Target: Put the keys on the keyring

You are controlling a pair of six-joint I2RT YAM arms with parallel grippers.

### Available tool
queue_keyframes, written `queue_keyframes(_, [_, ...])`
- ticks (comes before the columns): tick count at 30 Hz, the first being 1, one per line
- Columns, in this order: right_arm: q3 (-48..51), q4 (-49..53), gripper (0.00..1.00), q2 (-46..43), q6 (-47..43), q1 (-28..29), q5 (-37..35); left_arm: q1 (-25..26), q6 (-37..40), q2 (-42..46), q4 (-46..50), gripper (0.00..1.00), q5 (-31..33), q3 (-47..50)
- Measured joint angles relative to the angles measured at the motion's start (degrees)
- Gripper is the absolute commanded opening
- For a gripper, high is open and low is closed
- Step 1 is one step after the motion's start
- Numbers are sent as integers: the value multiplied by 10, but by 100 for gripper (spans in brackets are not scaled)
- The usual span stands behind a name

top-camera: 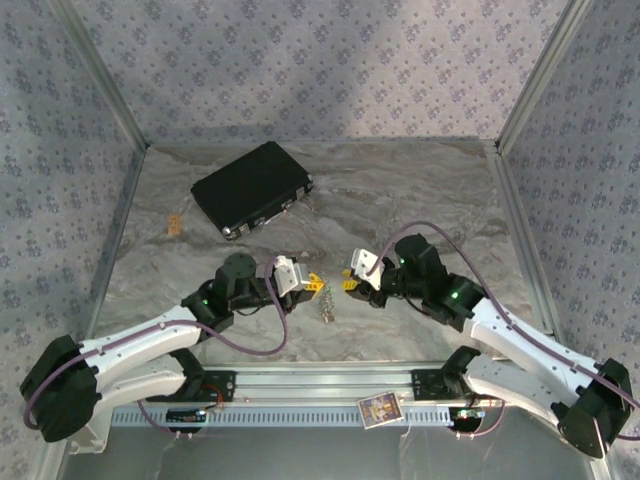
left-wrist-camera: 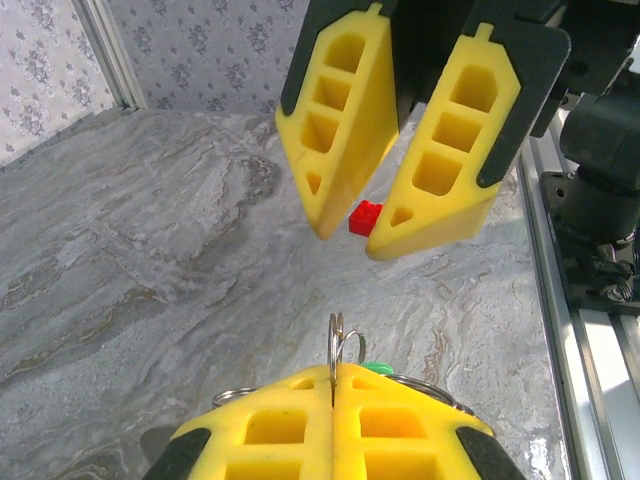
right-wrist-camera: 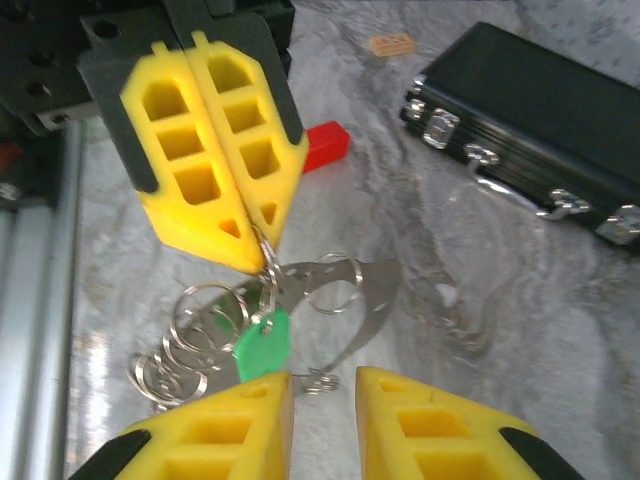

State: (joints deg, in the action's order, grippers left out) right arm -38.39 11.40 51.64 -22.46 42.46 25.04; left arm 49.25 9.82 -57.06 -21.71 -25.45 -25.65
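The left gripper point(right-wrist-camera: 262, 258) is pinching its yellow fingers fully together on a thin wire ring at the top of the keyring point(right-wrist-camera: 380, 300). It is holding the whole silver bunch up off the table point(top-camera: 420, 200), on the near side of the black case point(right-wrist-camera: 540, 120) and well apart from it. From that pinch the keyring is hanging down and spreading out: a single thin ring is swinging toward the side facing the case, and a cluster of split rings is trailing away on the side farther from it.

The right gripper point(right-wrist-camera: 325, 378) is facing the left one across the bunch, also on the near side of the case. Its jaws are standing apart with a clear gap between them and are gripping nothing. A small wire loop at the bottom of the bunch is sitting just in front of that gap.

One key with a green head point(right-wrist-camera: 262, 345) is hanging among the rings, so it looks as though it is already threaded on, though the join itself is too small to confirm. Whether any other keys are riding in the bunch I cannot tell. A red block point(right-wrist-camera: 325, 145) is lying on the table behind the left gripper, nearer the arms than the case.

By my reading the task is partly done: the ring is being held ready, one key seems to be on, and the open right gripper is waiting to bring or steady the next piece.
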Motion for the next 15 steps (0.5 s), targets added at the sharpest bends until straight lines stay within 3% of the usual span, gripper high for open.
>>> queue_keyframes(6, [1, -41, 24, 24, 51, -5, 74, 0, 2, -12, -8, 0, -18, 0])
queue_keyframes(11, [6, -68, 25, 26, 79, -10, 89, 0, 2, -12, -9, 0, -22, 0])
queue_keyframes(15, [33, -108, 32, 23, 111, -24, 93, 0, 2, -13, -16, 0, -22, 1])
